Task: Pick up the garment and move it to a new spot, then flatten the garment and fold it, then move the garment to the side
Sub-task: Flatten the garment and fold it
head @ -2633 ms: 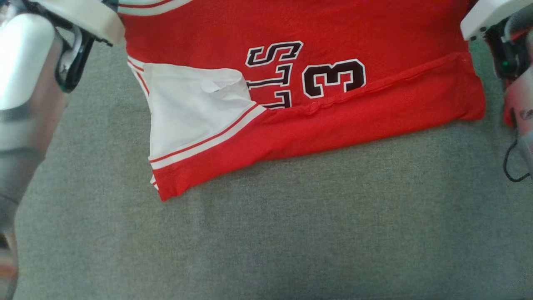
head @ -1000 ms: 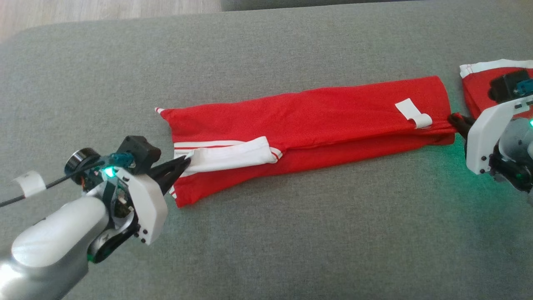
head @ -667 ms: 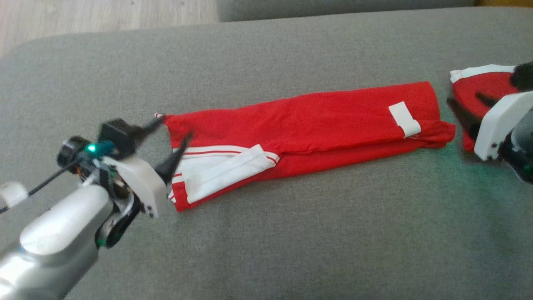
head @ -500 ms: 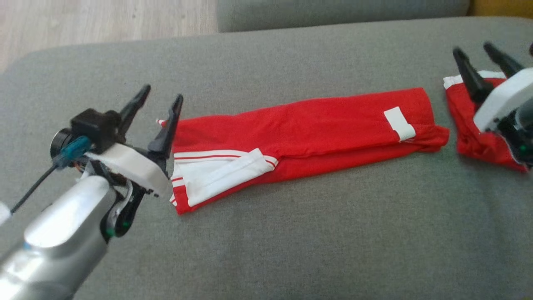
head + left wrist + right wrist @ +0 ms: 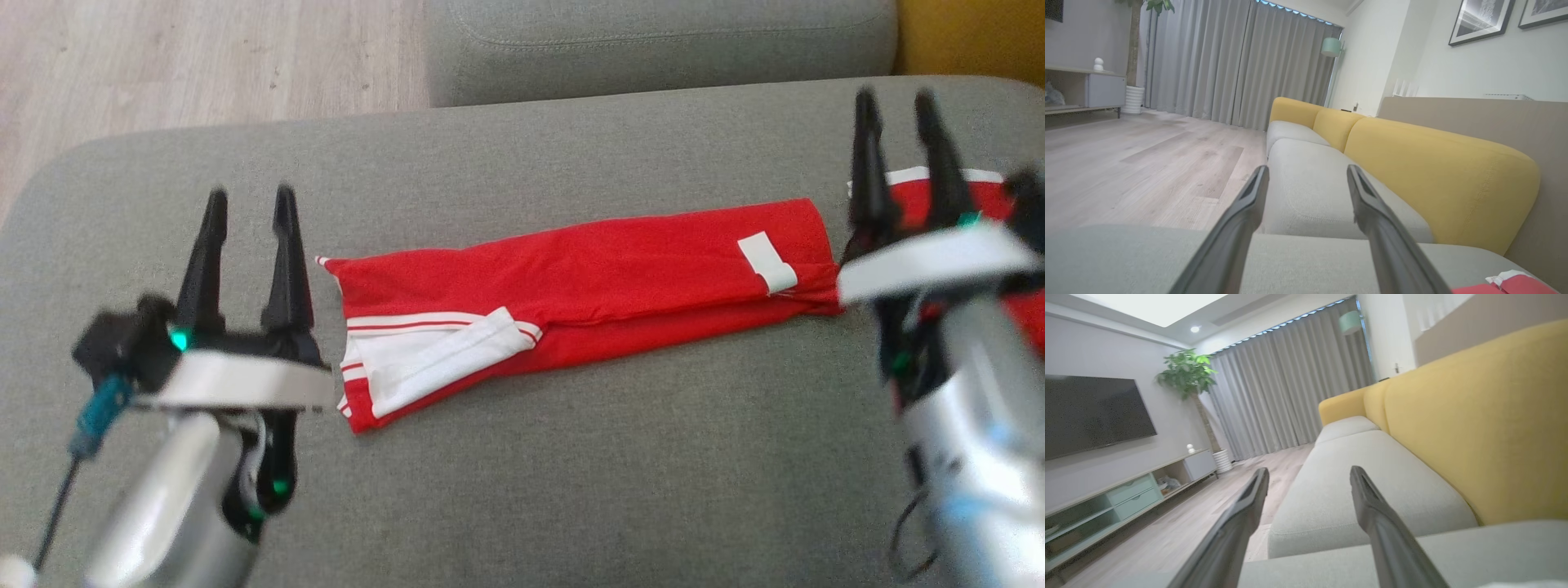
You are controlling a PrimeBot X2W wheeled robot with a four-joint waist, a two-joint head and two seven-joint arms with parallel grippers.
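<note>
- Now, your garment [image 5: 588, 269] lies on the grey cushion [image 5: 571, 474], folded into a long red strip across the middle of the head view, with its right end a little higher in the frame than its left.
- At the strip's left end a white panel [image 5: 424, 351] with red stripes is folded over on top, and a small white tag [image 5: 767, 261] sits near the right end.
- Your left gripper [image 5: 250, 194] stands at the lower left of the head view with its fingers pointing up the frame. Its jaws are spread and there is nothing between them. It is just left of the garment's left end and apart from it.
- Your right gripper [image 5: 894, 95] is at the upper right, also with its jaws spread and nothing in them.
- Its pale housing overlaps the strip's right end in the picture, so you cannot tell whether the two touch.
- Behind the right fingers, at the right edge, lies a second red cloth [image 5: 988, 192] with a white border, partly hidden by the arm.
- In both wrist views the fingers stand parted, framing grey seat cushions and a yellow backrest [image 5: 1433, 163].
- In the left wrist view a red and white corner of cloth shows at the lower right.
- A wooden floor [image 5: 204, 57] fills the upper left of the head view.
</note>
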